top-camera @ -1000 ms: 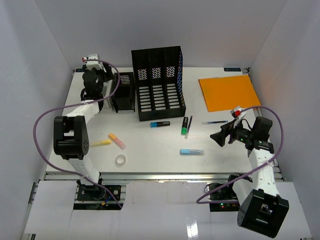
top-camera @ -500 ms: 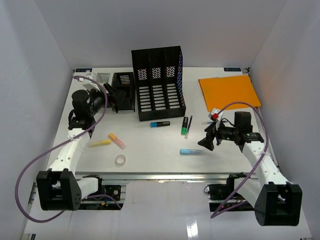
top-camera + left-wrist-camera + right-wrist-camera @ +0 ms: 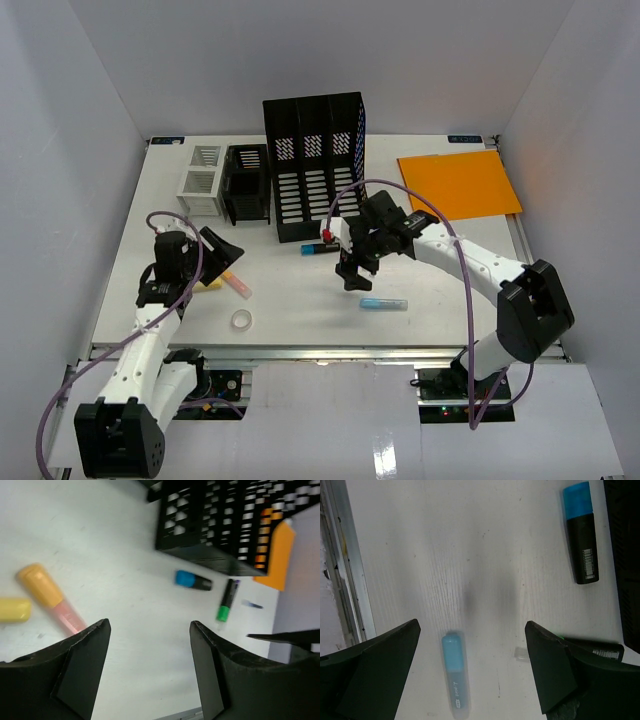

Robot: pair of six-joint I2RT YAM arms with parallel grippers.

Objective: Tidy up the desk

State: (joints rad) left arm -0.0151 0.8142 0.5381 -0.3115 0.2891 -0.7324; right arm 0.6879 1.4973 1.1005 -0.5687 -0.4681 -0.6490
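Note:
The white desk (image 3: 300, 310) holds loose stationery. A light blue highlighter (image 3: 384, 303) lies near the front rail; in the right wrist view it (image 3: 456, 672) lies below the open jaws, nearer the left finger. My right gripper (image 3: 350, 272) (image 3: 471, 626) is open and empty, just left of and above it. A black marker with a blue cap (image 3: 320, 248) (image 3: 581, 535) lies behind. My left gripper (image 3: 218, 247) (image 3: 149, 625) is open and empty above an orange-pink highlighter (image 3: 238, 283) (image 3: 47, 597) and a yellow highlighter (image 3: 208, 284) (image 3: 14, 609).
A black file rack (image 3: 315, 165), a black pen holder (image 3: 246, 183) and a white mesh box (image 3: 203, 180) stand at the back. An orange folder (image 3: 460, 183) lies back right. A tape ring (image 3: 241, 319) sits front left. A green marker (image 3: 226, 600) lies near the rack. The metal rail (image 3: 342, 555) edges the front.

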